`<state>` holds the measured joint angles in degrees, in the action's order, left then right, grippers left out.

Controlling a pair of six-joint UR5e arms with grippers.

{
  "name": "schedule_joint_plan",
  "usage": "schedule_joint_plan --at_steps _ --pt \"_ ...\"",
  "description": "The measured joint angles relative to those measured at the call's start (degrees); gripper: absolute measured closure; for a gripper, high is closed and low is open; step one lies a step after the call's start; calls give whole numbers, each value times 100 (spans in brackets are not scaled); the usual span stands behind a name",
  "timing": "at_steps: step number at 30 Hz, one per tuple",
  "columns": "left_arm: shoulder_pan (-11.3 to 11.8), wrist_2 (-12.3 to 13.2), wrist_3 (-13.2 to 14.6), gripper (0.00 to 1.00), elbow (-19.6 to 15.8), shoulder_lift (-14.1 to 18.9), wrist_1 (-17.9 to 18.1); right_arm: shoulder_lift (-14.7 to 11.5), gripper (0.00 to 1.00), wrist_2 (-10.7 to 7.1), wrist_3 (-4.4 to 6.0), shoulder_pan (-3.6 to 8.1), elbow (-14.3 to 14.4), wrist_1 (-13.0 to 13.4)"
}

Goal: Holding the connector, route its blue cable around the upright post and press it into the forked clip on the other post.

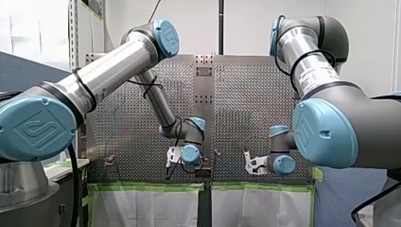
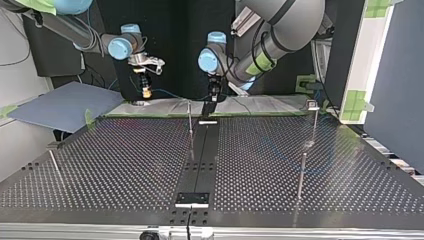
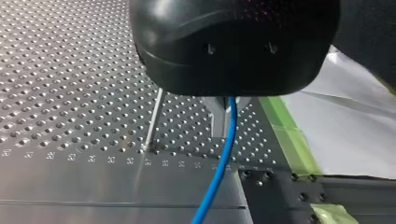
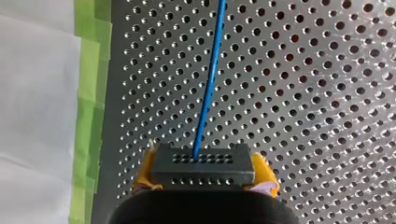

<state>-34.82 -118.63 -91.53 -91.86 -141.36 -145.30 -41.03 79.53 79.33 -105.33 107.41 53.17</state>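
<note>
My right pincer [image 4: 203, 176] was closed on the connector [image 4: 203, 164], its yellow pads clamped against the two ends of the dark, hole-studded block. The blue cable [image 4: 208, 84] left the middle of that block and ran straight out over the perforated bench [image 4: 327, 93], close to the strip of green tape [image 4: 88, 93] along the bench's edge.

My left pincer [image 3: 227, 116] stood low over the bench near the same edge. Its metal fingers were drawn in narrow, with the cable coming out from between them, so I judged it clamped on the cable partway along. From there the cable hung down toward the camera in a free line.

A thin upright post [image 3: 153, 122] rose just beside that pincer. The cable passed near it but was apart from it, with no bend round it. In the top view another post [image 2: 314, 125] stood well apart, toward the view's right, carrying a small fitting [image 2: 312, 104] on its top. I took this for the forked clip, though it was too small to be sure. No cable reached it.

By my reading, only the holding was done: connector gripped, cable in hand. The turn round the near post, the run across to the far post and the press into the clip were all left to do.
</note>
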Motion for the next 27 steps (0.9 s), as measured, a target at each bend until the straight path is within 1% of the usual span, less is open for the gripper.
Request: schedule_joint_plan --at_steps 9,16,19,23,27 --pt "-25 24 27 100 -19 2 -115 0 44 62 -56 -8 101 13" --pt "-25 75 84 100 -21 1 -119 1 44 71 -42 -17 183 86" --pt "9 90 124 100 -21 1 -113 2 44 55 26 -17 193 170" --pt "63 115 141 100 -21 1 -45 8 44 3 168 -10 183 341" --pt "124 112 168 100 -21 -5 25 16 44 -47 270 11 148 531"
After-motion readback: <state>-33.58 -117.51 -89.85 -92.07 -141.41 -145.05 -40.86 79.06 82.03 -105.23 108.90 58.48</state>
